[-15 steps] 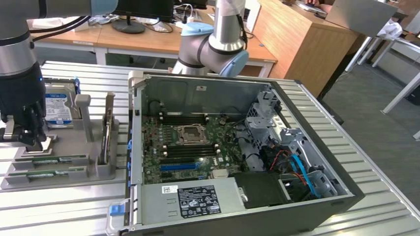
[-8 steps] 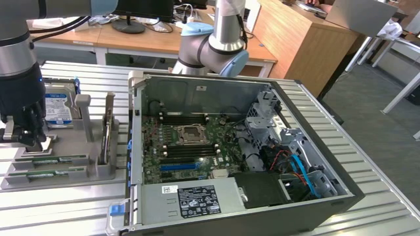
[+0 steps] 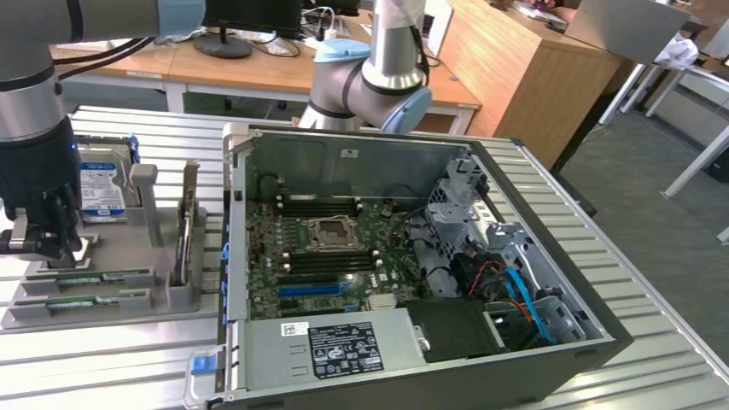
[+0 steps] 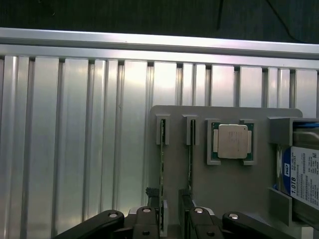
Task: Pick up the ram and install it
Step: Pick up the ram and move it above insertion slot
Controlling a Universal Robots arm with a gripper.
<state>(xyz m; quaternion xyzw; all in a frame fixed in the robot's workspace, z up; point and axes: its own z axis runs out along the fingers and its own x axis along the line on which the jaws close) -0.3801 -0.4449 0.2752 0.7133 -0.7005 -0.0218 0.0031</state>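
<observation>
Two green ram sticks stand on edge in slots of a grey holder (image 4: 229, 184): one ram stick (image 4: 162, 164) beside another (image 4: 190, 164). In the exterior view the same sticks (image 3: 87, 278) (image 3: 80, 301) lie at the holder's near end. My gripper (image 4: 172, 225) hovers over the sticks' ends, open, with nothing held; its dark fingers (image 4: 144, 221) show on either side. In the exterior view the gripper (image 3: 43, 243) hangs over the holder (image 3: 171, 299) at the exterior view's left. The open computer case (image 3: 411, 256) shows a motherboard with long dark memory slots (image 3: 319, 205).
A square silver processor chip (image 4: 233, 141) and a blue-labelled hard drive (image 4: 302, 177) sit in the same holder. Upright grey posts (image 3: 188, 222) rise from the holder between my gripper and the case. Ribbed aluminium table (image 4: 75, 139) surrounds everything. A second robot arm (image 3: 376, 77) stands behind the case.
</observation>
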